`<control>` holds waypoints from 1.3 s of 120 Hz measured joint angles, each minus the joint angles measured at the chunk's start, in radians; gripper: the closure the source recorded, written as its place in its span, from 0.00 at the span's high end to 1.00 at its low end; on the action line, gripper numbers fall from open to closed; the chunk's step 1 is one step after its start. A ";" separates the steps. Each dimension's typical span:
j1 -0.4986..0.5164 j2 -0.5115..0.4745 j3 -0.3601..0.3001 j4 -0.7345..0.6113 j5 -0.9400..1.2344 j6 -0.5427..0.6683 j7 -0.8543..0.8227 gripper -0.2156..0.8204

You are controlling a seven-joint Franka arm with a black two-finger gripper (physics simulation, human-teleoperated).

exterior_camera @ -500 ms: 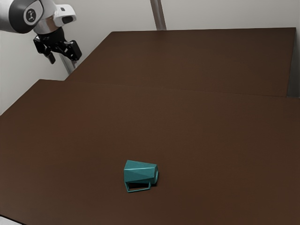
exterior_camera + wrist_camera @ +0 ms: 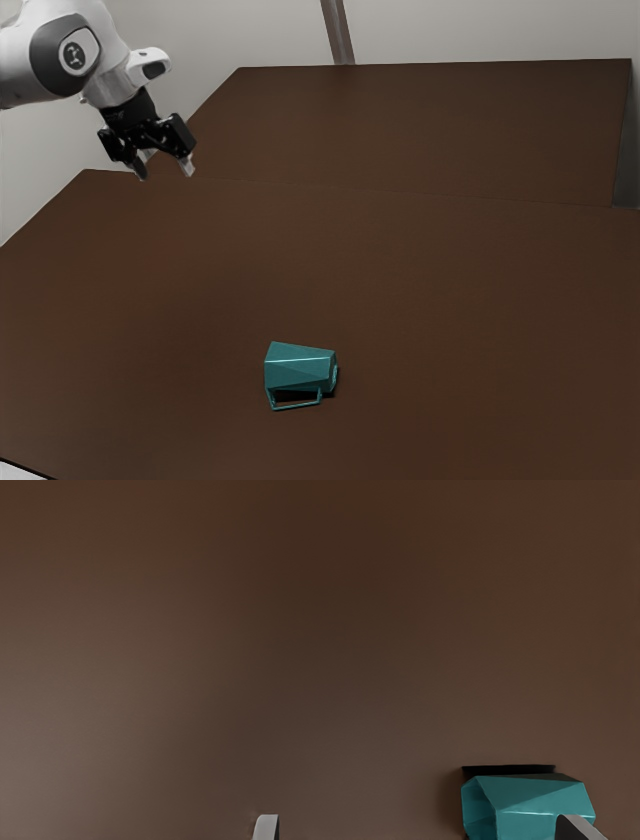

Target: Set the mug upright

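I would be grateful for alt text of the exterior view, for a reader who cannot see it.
A teal faceted mug lies on its side on a brown table, while the robot's open black tool hangs at the view's upper left.

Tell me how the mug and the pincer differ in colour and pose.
The mug is teal; the pincer is mostly black, with paler tips.
The mug lies on its side on the table; the pincer hangs in the air, open and pointing downward.
Both look angular.
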 joint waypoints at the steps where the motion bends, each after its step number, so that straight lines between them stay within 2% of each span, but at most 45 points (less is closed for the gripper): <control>1: 0.001 0.002 0.004 -0.008 -0.013 0.000 -0.001 0.79; 18: 0.033 0.063 0.058 -0.118 -0.196 0.002 -0.008 0.79; 35: 0.080 0.137 0.069 -0.162 -0.330 0.005 -0.011 0.79; 55: 0.009 0.165 0.068 -0.264 -0.455 0.007 -0.013 0.79; 79: 0.009 0.161 0.058 -0.372 -0.532 0.007 -0.016 0.79; 93: 0.007 0.163 0.029 -0.408 -0.563 0.007 -0.018 0.79; 156: -0.025 0.259 -0.030 -0.432 -0.661 0.022 -0.028 0.79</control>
